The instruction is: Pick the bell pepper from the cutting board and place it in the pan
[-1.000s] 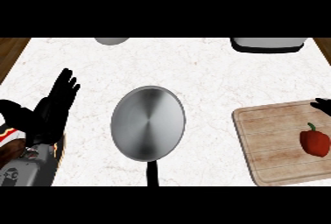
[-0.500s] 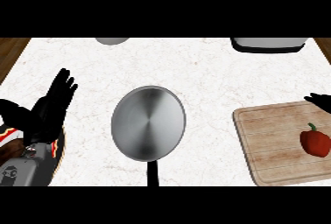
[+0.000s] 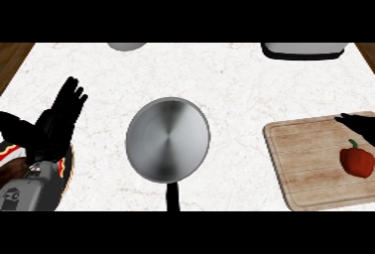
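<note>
A: Where's the bell pepper (image 3: 356, 161)?

B: On the wooden cutting board (image 3: 307, 163), at its right side, well apart from the steel pan (image 3: 167, 140) in the middle of the worktop (image 3: 219, 79).

A: And the hands?

B: The right hand (image 3: 359, 124) shows only at the frame's edge above the pepper, not touching it; I cannot tell how its fingers stand. The left hand (image 3: 62, 116) rests at the left, fingers straight and spread.

A: How will it handle?

B: Probably light, firm, glossy and rounded, so likely slippery. I'd wrap the body, not the thin stem.
</note>
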Action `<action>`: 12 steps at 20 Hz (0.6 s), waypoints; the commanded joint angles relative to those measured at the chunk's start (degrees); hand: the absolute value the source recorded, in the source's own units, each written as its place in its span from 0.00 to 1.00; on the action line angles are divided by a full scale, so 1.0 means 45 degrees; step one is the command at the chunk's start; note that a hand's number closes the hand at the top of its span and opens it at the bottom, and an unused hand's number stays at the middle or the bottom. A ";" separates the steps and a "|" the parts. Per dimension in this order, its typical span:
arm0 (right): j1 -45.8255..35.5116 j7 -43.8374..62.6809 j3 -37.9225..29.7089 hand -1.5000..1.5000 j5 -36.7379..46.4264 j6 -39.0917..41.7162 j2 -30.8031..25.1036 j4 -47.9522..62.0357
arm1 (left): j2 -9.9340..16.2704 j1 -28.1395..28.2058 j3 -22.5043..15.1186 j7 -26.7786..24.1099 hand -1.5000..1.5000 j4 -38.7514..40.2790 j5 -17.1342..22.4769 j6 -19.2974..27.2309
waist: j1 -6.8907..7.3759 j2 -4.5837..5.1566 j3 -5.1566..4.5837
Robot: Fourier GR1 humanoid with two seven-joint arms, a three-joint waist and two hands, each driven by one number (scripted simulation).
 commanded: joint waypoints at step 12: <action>-0.0917 -0.1247 0.0040 0.00 0.1889 -0.1504 0.1938 0.3267 | -0.0607 -0.0476 0.0050 0.0388 0.50 -0.0055 -0.0895 0.0119 | 0.0024 0.0016 0.0003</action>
